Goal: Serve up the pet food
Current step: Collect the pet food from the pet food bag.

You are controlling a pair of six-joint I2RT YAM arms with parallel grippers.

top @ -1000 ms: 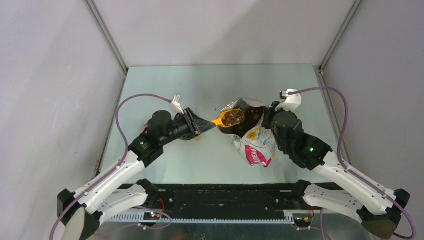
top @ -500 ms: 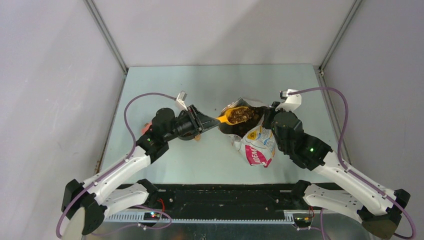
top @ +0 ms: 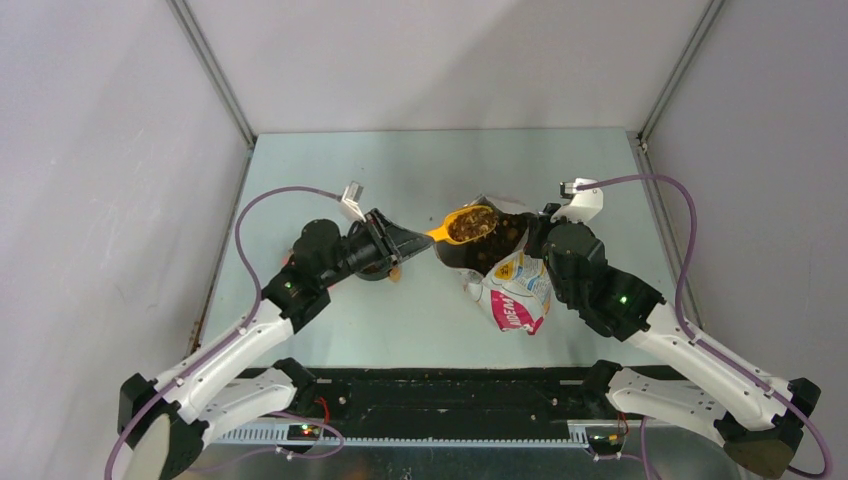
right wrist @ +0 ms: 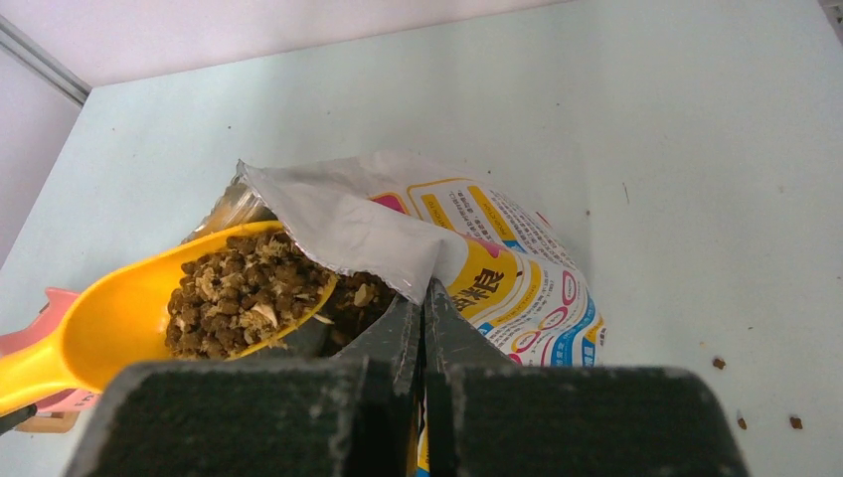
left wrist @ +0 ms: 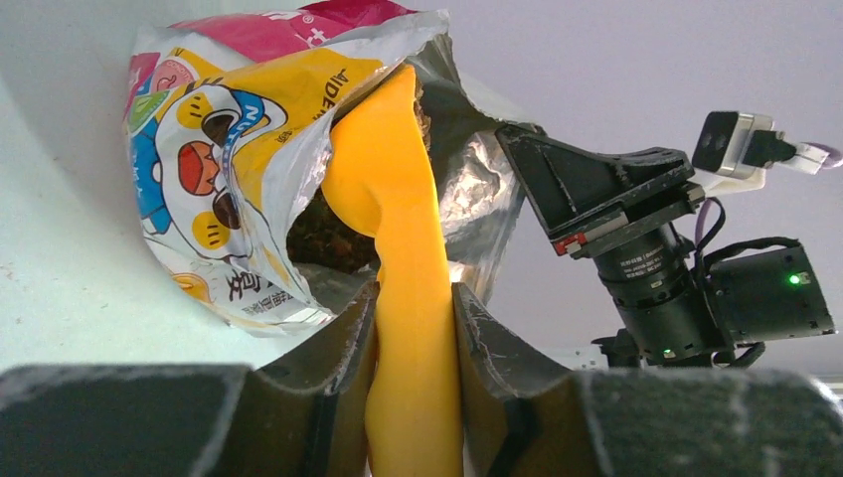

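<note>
1. My left pincer (left wrist: 413, 318) grasps the yellow scoop (left wrist: 398, 199) by its handle; my right pincer (right wrist: 422, 318) is clenched on the bag's (right wrist: 507, 268) open rim.
2. The pet food (right wrist: 244, 293) fills the scoop at the bag's mouth.
3. The pale green bench (top: 400, 170) carries stray crumbs (right wrist: 718, 363); plain grey walls (top: 440, 60) enclose it.

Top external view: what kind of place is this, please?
Probably a robot test cell: plain grey panels on metal posts, a pale table, with the left arm and right arm bolted at its near edge.
</note>
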